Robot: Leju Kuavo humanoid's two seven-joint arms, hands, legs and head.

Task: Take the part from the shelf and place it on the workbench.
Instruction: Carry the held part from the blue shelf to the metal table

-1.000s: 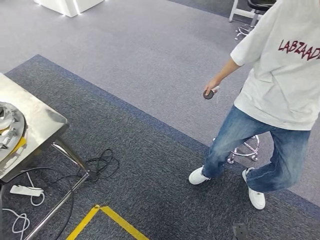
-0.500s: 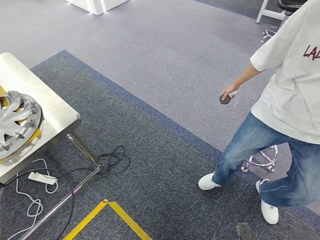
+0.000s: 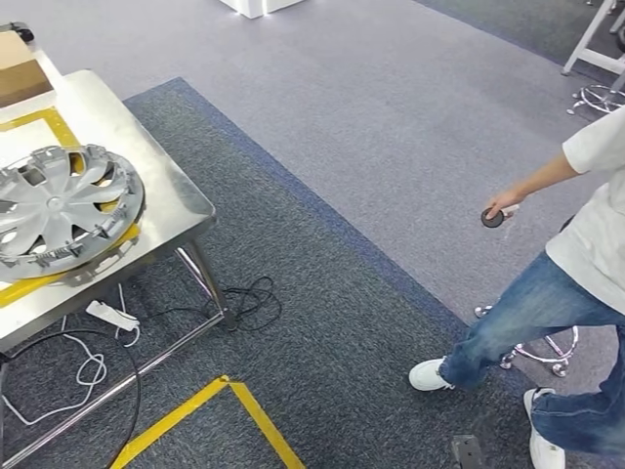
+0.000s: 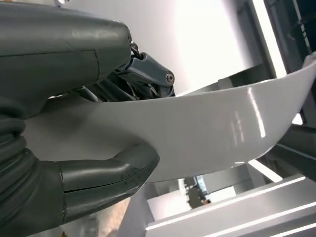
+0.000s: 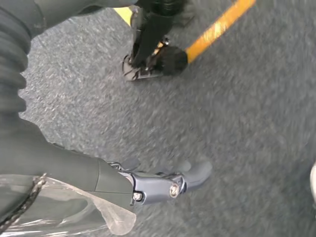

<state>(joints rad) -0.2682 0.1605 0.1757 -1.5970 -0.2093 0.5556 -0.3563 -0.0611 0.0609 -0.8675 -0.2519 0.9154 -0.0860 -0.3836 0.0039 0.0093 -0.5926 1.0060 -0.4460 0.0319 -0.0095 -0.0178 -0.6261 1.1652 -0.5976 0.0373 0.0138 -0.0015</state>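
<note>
1. On your left, a silver hubcap point(image 3: 62, 207) lies flat on the steel workbench point(image 3: 166, 210).
2. Your left hand point(image 4: 93, 118) grips a curved white panel point(image 4: 209, 133), thumb beneath, fingers above.
3. Your right hand point(image 5: 149, 185) hangs over carpet, apparently holding nothing; the carpet is blurred.
4. Far right, a person point(image 3: 582, 283) holds a black puck point(image 3: 492, 217).

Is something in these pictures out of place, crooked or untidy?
Mostly the floor under the steel workbench: a white power strip and loose black cables lie tangled on the carpet near its leg. The silver plastic hubcap lies flat on the bench. The left robot hand holds a curved grey panel.
</note>
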